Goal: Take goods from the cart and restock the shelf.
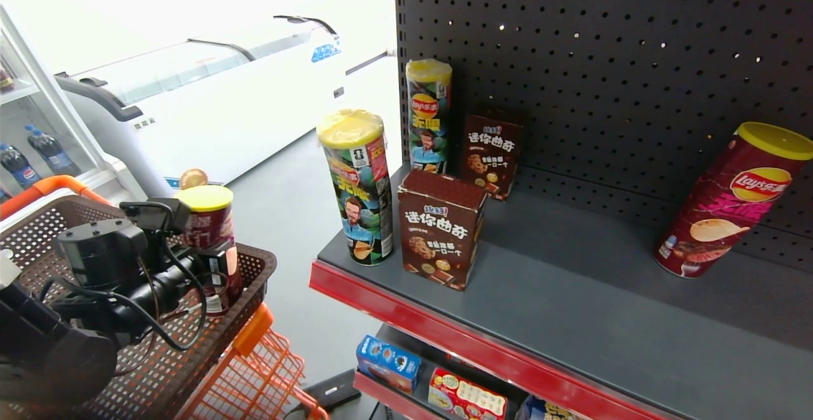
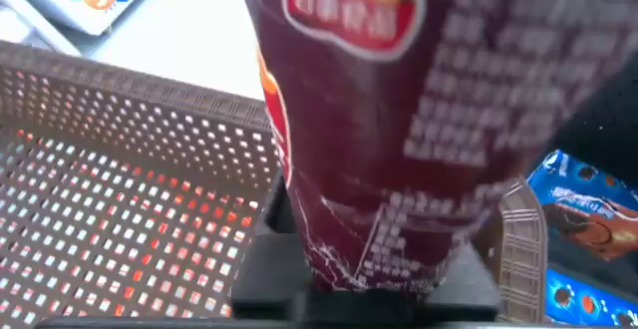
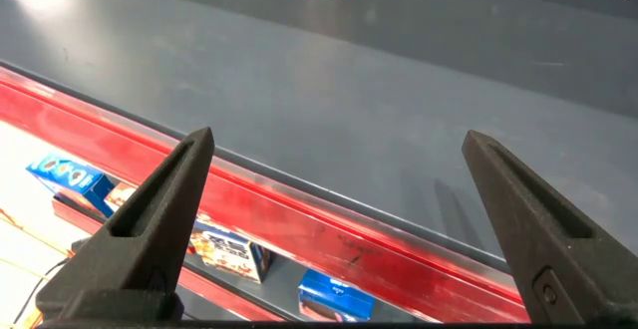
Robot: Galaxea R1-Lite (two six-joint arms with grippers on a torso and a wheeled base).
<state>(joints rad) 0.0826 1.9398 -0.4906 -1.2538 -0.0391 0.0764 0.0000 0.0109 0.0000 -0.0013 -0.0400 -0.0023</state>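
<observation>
A store shelf (image 1: 571, 293) runs along the right, with a grey deck, a red front lip (image 1: 444, 337) and a black pegboard (image 1: 603, 58) behind it. At its left end stand two green chip cans, one near the lip (image 1: 359, 185) and one far back (image 1: 429, 115). Just beside each is a brown cookie box, one near (image 1: 439, 236) and one far (image 1: 493, 153). At the far right a dark red chip can (image 1: 730, 201) stands close to the pegboard. Between the boxes and that can, the deck lies bare.

To the left, well apart from the shelf, is an orange cart (image 1: 254, 369) carrying a brown mesh basket (image 1: 260, 258). Above the basket's right corner, the left gripper (image 1: 219, 267) is clamped around the lower part of a held chip can (image 1: 206, 223). The can is upright, dark red and capped with a yellow lid. Its base shows below the gripper, and in the left wrist view its top is cut off.

The right gripper (image 3: 339, 145) hangs over the shelf's red lip, spread wide with nothing between its fingers.

A blue packet (image 1: 389, 361) lies on the lower shelf. A white chest freezer (image 1: 209, 96) stands far left.
</observation>
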